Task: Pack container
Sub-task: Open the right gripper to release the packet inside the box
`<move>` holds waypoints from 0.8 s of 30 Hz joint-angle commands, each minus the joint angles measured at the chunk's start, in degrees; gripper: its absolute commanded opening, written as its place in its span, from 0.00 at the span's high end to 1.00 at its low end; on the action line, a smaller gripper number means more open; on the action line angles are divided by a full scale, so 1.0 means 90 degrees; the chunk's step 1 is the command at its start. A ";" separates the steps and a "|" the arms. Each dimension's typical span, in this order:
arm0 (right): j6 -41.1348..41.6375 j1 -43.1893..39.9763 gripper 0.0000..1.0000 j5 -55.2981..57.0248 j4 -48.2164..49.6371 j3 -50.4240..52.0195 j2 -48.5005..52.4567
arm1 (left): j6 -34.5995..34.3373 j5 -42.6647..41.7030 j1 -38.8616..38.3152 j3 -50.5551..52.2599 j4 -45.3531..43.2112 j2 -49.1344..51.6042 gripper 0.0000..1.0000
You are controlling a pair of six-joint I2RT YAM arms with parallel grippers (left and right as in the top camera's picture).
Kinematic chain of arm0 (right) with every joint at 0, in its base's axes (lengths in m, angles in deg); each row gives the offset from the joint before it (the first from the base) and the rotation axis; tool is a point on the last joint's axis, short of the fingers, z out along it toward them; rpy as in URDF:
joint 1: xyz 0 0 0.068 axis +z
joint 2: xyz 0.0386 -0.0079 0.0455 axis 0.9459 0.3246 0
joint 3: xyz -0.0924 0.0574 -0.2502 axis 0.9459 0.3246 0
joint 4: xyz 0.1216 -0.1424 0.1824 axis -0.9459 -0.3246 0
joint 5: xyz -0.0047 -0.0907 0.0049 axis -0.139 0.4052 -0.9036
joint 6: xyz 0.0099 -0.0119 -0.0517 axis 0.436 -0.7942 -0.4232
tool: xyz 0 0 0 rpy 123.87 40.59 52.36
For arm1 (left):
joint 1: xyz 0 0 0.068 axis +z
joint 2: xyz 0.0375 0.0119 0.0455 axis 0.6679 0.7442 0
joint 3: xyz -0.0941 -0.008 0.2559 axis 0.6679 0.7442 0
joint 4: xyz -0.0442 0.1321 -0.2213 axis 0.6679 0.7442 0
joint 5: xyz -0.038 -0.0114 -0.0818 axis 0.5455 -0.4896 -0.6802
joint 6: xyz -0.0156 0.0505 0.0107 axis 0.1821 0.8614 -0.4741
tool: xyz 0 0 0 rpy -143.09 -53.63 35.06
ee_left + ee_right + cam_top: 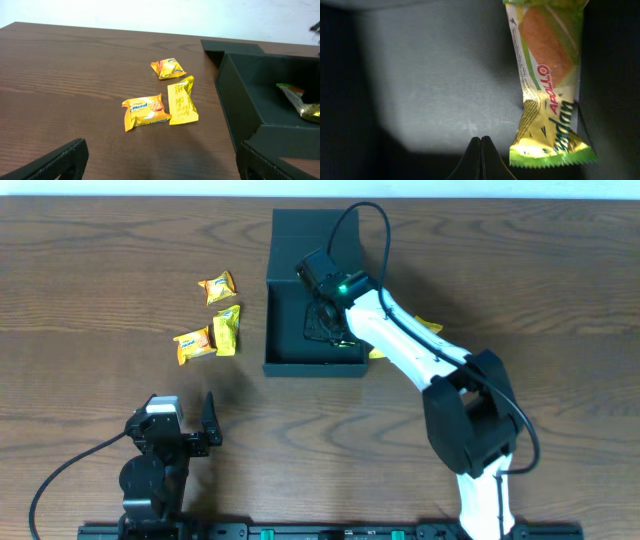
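A dark wood counter (pixel 100 240) carries one container (pixel 300 368) near its middle, open with the flap lid laid back. Three yellow packets (pixel 227 330) lie together just left of it. One green-and-yellow packet (pixel 545 85) rests inside it, and a further yellow wrapper (pixel 428 327) shows partly from under the right arm. The right fingers (pixel 481 150) are down inside the container, pressed together on nothing, with the green-and-yellow packet just beside them. The left fingers (pixel 60 160) are spread and empty, apart from the container's near left corner.
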 commanded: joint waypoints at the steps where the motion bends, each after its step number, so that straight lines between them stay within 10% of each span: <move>1: -0.0277 0.0000 0.99 0.0124 -0.0007 -0.0102 0.0170 | -0.0022 0.0041 0.0039 0.0095 0.0211 -0.0034 0.04; 24: -0.0561 0.0005 0.99 0.0568 0.0342 -0.0104 0.0605 | -0.0022 0.0041 0.0039 0.0092 0.0211 -0.0034 0.05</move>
